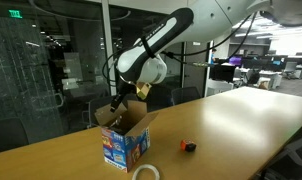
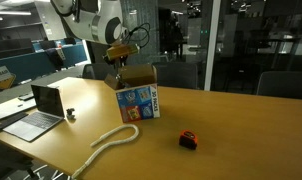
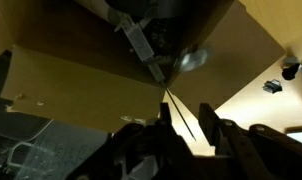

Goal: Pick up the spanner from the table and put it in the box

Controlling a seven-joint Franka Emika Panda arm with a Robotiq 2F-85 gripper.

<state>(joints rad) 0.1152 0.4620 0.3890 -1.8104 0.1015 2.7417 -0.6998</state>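
Hangs at twelve o'clock above the box (image 1: pixel 126 143) on the surface (image 1: pixel 231 120) — lets the spanner drop from between parted fingers (image 3: pixel 173 112), pointing toward eleven o'clock in the wrist view.

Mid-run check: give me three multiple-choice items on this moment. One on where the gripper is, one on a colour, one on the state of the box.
1. Where is the gripper?
A. Just above the box
B. Far off to one side of it
C. Parked out of view

2. What colour is the small object lying on the table near the box?
A. Green
B. Red and black
C. Yellow

3. How are the box's flaps?
A. Taped shut
B. Folded flat and closed
C. Open

Answers:
1 A: in both exterior views the arm reaches down over the box's opening.
2 B: it shows red with a black part on the tan tabletop.
3 C: the plain brown flaps stand up and outward, leaving the top open.
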